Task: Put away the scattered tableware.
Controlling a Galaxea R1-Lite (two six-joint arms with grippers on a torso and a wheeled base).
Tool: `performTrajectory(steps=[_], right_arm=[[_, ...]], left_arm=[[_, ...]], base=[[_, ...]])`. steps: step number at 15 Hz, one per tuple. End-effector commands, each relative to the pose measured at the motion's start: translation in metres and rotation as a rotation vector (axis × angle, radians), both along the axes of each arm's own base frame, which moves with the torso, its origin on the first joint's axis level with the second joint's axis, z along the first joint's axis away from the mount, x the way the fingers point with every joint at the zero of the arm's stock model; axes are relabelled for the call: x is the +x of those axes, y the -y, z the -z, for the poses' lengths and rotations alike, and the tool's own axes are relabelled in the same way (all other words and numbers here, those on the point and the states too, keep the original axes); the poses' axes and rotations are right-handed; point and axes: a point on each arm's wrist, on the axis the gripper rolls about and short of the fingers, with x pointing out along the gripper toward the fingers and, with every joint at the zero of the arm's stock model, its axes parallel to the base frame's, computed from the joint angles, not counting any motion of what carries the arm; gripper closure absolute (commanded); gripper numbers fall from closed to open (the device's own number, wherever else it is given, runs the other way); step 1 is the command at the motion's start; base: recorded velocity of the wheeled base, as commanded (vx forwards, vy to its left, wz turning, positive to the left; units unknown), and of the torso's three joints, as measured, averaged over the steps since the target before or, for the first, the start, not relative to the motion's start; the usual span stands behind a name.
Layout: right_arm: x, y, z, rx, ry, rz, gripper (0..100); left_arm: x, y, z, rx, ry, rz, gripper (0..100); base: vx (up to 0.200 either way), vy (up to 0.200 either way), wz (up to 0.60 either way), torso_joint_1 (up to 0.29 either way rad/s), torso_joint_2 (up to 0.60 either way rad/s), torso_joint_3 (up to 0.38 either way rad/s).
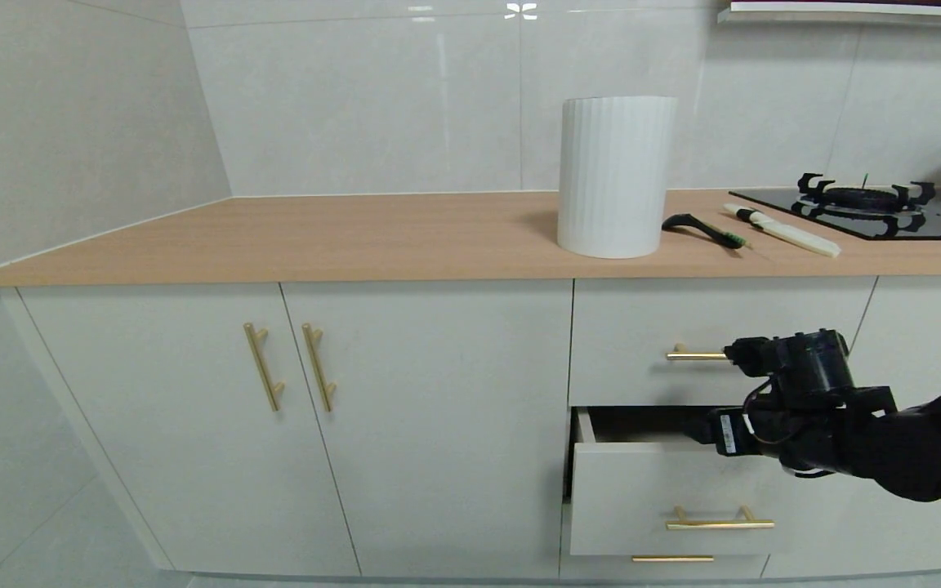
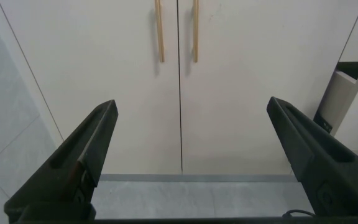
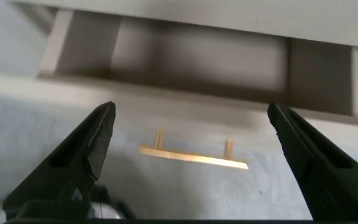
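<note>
- A home kitchen: wooden worktop (image 1: 315, 237) over white cabinets (image 1: 291, 425) with brass handles (image 1: 317, 366)
- Gas hob (image 1: 862, 204) and tiled wall (image 1: 372, 98)

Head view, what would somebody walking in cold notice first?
A tall white ribbed cylinder stands on the wooden countertop, with a black-handled utensil and a long white utensil lying beside it toward the black gas hob. Below, one white drawer with a brass handle is pulled open, and the right gripper hangs open just in front of it.
</note>
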Motion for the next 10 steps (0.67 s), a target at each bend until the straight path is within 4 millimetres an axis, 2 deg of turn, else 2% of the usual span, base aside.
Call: performTrajectory(steps=[1,5,10], right_arm=[[0.012,-0.002,0.036,-0.046,-0.031,0.052,0],[0.017,-0.002,0.045,-0.047,-0.014,0.067,0],[0.011,0.001,0.045,-0.059,-0.045,0.058,0]], left_arm=[[0.0,0.0,0.0,-0.001,0.001,0.0,0],[0.0,0.0,0.0,0.0,0.001,0.0,0],[0.0,0.0,0.0,0.0,0.001,0.0,0]], base=[[0.0,0.0,0.0,0.0,0.0,0.0],[0.0,0.0,0.0,0.0,0.0,0.0],[0.0,0.0,0.0,0.0,0.0,0.0]])
